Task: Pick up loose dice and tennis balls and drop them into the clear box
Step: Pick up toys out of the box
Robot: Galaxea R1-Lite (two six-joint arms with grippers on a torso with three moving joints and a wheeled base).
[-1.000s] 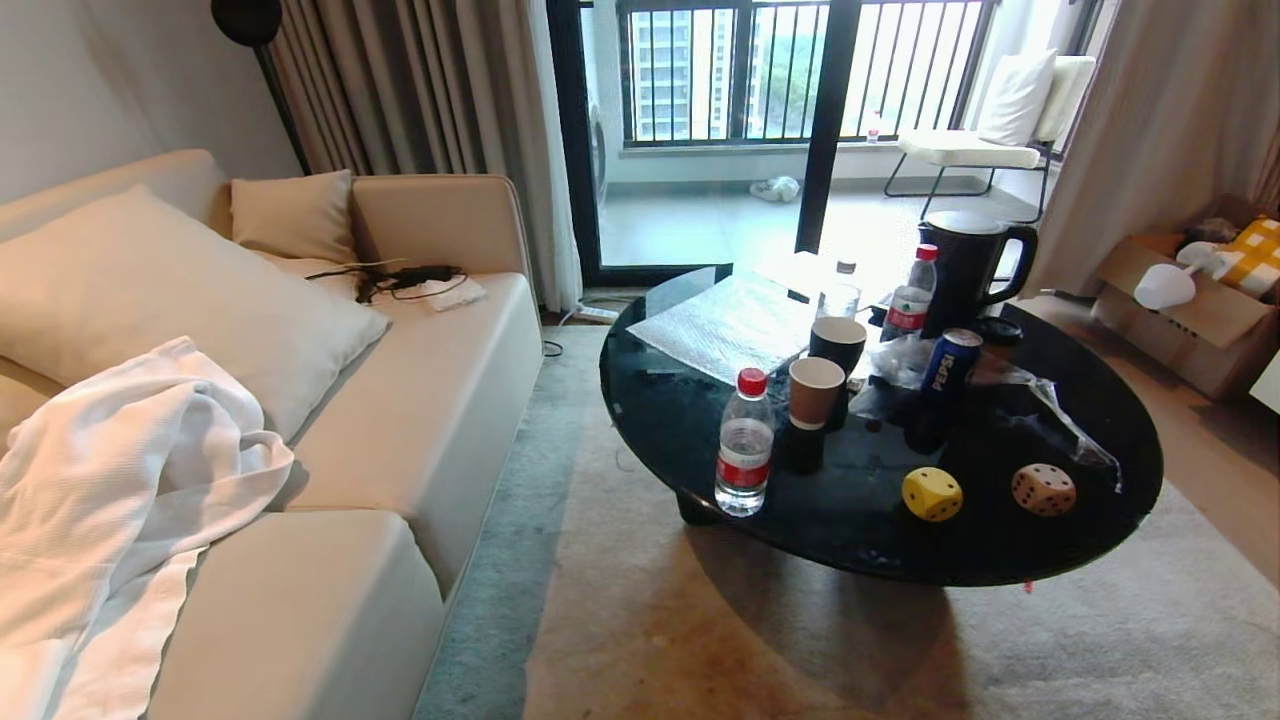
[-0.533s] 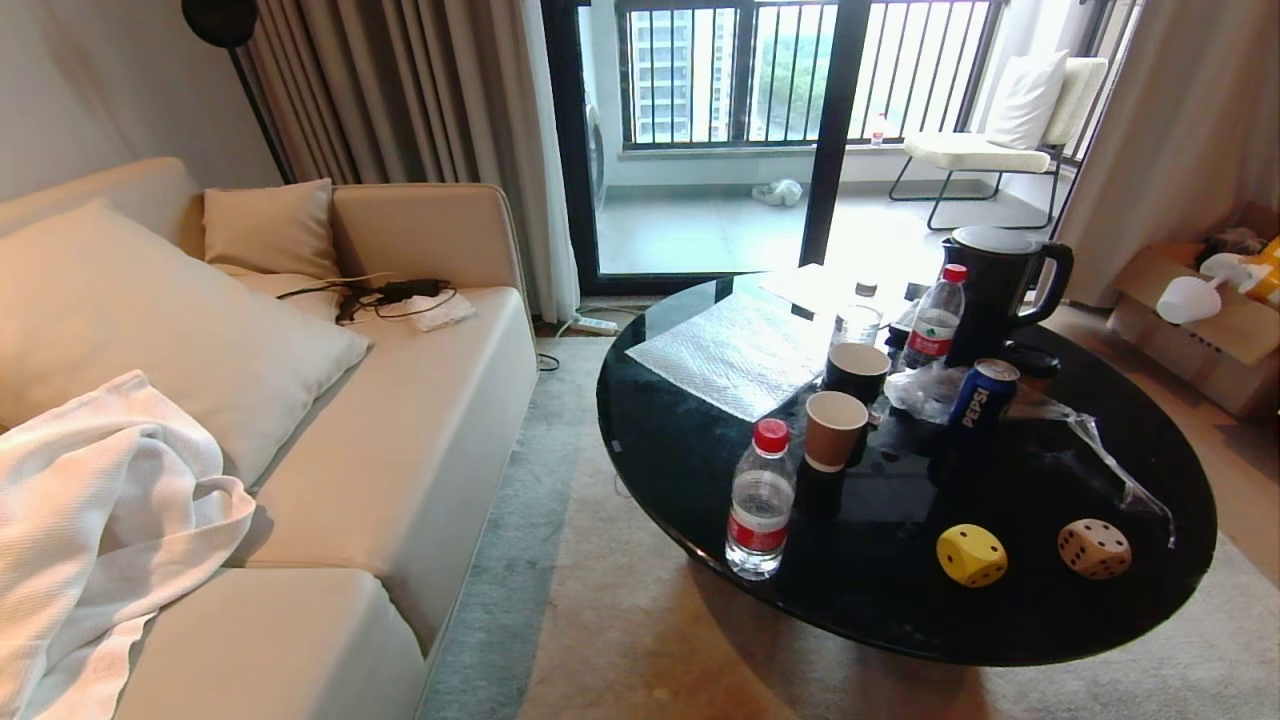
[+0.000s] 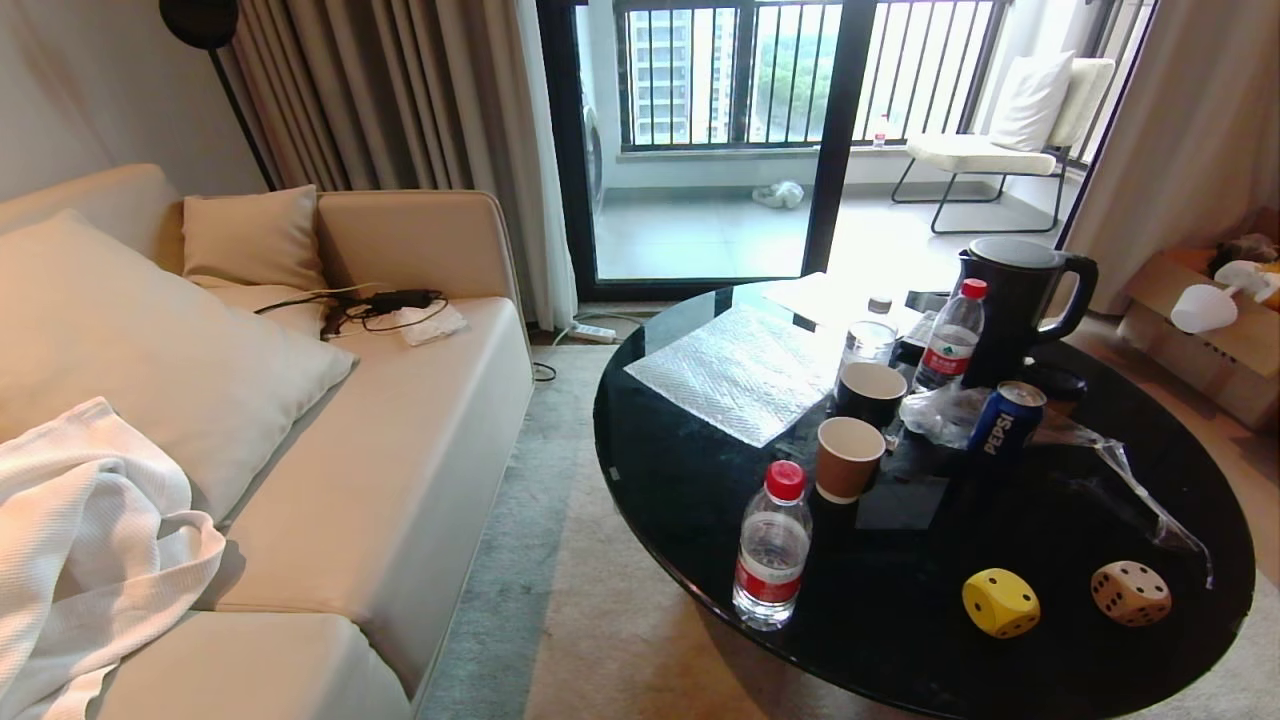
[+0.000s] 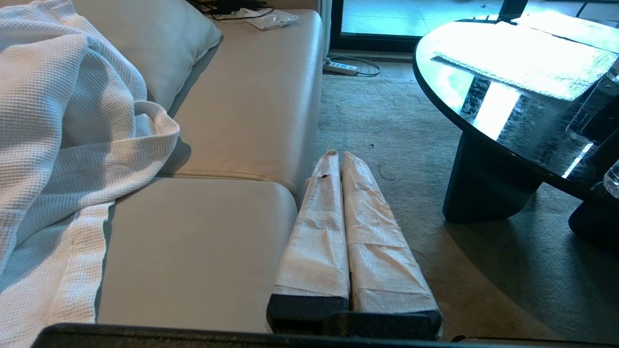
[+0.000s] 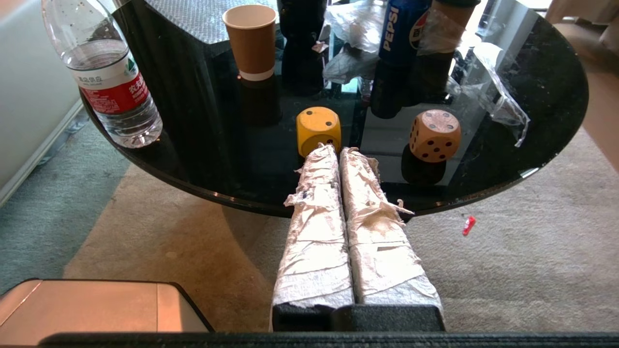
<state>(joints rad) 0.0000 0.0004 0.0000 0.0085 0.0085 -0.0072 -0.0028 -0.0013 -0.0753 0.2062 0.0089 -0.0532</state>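
A yellow die (image 3: pixel 1001 602) (image 5: pixel 318 129) and a tan die (image 3: pixel 1131 593) (image 5: pixel 434 135) sit near the front edge of the round black table (image 3: pixel 690 500). My right gripper (image 5: pixel 337 151) is shut and empty, held high above the table's level with its tips pointing at the yellow die. My left gripper (image 4: pixel 337 157) is shut and empty too, hanging over the carpet between the sofa and the table. Neither arm shows in the head view. No tennis balls and no clear box are in view.
On the table stand a water bottle (image 3: pixel 771 560), a brown paper cup (image 3: pixel 848 458), a dark cup (image 3: pixel 869 393), a Pepsi can (image 3: pixel 1005 420), a second bottle (image 3: pixel 948 338), a black kettle (image 3: pixel 1016 297), bubble wrap (image 3: pixel 740 372) and crumpled plastic (image 3: pixel 1130 460). A beige sofa (image 3: pixel 380 480) with a white blanket (image 3: pixel 80 540) stands at the left.
The whole head view has shifted: the table and dice now sit lower and further right and look closer, so the camera has moved. Nothing on the table has changed place.
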